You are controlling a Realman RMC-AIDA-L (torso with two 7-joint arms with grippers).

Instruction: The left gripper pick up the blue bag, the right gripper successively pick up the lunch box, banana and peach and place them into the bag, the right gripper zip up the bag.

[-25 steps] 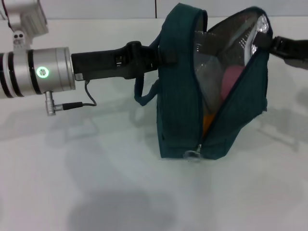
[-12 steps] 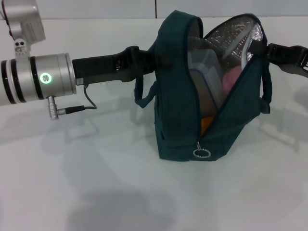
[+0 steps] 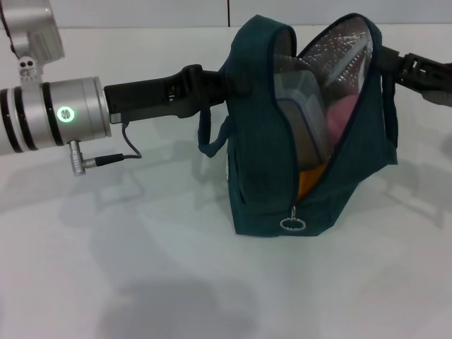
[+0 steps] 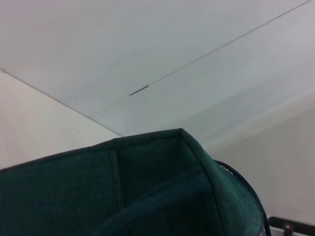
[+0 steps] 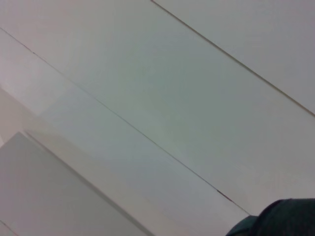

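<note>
You're looking at a plain white, smooth worktop (image 3: 141, 268). Standing directly on it is the dark teal fabric lunch bag with silver foil lining (image 3: 261, 141), upright, its base on the surface and its zip gaping open. Soft grey shadows fall on the worktop beside and before it.

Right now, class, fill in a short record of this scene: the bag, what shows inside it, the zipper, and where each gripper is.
bag: blue bag stands upright on the white table, mouth open
contents seen: clear lunch box, pink peach beside it, an orange-yellow item lower down, likely the banana
zipper: unzipped; ring pull hangs at the bottom of the opening
left gripper: at the bag's left side, fingers hidden by fabric
right gripper: at the bag's right upper edge, fingers hidden
</note>
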